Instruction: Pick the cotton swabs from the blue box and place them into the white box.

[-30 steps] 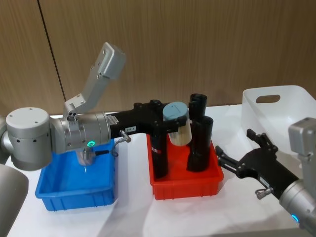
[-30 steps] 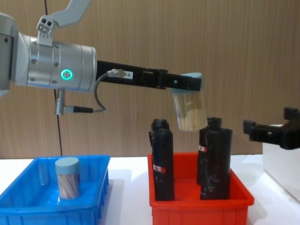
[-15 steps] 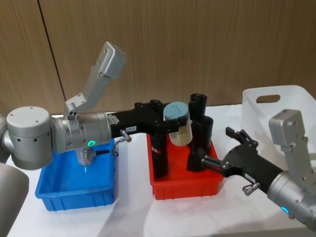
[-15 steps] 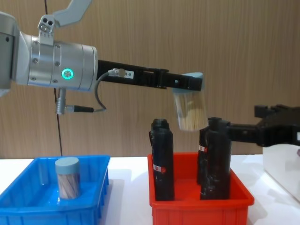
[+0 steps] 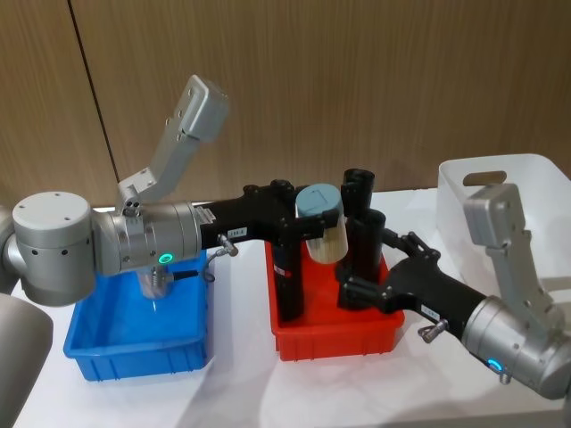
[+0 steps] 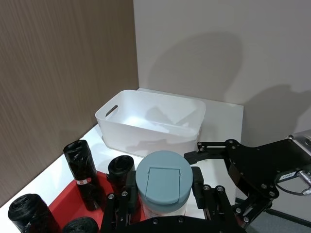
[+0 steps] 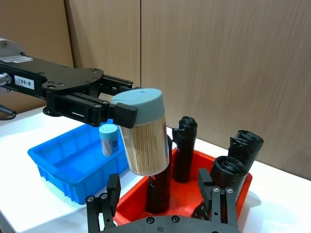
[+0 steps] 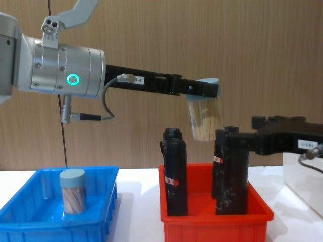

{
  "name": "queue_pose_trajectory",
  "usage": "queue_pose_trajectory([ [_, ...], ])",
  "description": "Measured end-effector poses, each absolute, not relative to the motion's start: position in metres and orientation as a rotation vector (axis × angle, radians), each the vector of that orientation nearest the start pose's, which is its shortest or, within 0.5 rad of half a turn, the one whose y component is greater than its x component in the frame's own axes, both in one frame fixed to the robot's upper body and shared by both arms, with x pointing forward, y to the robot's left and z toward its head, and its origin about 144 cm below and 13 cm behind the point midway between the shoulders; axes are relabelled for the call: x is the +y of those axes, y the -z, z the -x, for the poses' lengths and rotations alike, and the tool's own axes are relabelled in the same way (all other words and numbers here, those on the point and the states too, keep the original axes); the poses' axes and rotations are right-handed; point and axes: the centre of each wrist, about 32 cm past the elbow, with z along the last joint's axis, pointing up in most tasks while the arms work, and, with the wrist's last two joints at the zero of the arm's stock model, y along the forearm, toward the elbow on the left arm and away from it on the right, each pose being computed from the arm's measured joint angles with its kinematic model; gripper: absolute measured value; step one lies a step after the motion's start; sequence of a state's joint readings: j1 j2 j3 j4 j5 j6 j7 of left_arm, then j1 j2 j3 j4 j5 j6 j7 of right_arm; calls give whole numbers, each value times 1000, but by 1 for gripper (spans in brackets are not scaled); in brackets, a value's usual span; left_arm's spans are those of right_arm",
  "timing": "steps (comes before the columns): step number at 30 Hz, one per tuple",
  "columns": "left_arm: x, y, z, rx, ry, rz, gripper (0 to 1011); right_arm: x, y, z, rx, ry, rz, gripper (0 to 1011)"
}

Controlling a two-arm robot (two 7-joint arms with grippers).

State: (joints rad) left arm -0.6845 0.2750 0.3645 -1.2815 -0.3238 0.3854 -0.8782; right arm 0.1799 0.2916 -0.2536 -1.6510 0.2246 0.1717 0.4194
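Observation:
A cotton swabs tub (image 5: 326, 241), clear with a grey-blue lid, hangs tilted above the red bin, my left gripper (image 5: 310, 223) shut on it just under the lid. The right wrist view shows that tub (image 7: 145, 141) close ahead, level with my right gripper (image 7: 161, 206). My right gripper (image 5: 380, 266) stands open beside the black rolls, a little to the right of the held tub and apart from it. A second cotton swabs tub (image 8: 73, 197) stands upright in the blue box (image 5: 134, 343) at the left. The white box (image 5: 508, 201) sits at the far right.
A red bin (image 5: 339, 337) in the middle holds several tall black rolls (image 8: 175, 174) directly under and around the held tub. The right arm's forearm lies in front of the white box. A wood-panel wall closes the back.
My right arm has swung left from beside the white box to the red bin, its open fingers now near the black rolls. The left arm and its tub have held still.

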Motion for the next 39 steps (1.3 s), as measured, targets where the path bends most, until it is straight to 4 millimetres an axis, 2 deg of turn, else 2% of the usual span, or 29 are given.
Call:
queue_pose_trajectory([
  [39,226,-1309,-614,31,-470,-157,666,-202,-1216,-535,-37,841,45,1002],
])
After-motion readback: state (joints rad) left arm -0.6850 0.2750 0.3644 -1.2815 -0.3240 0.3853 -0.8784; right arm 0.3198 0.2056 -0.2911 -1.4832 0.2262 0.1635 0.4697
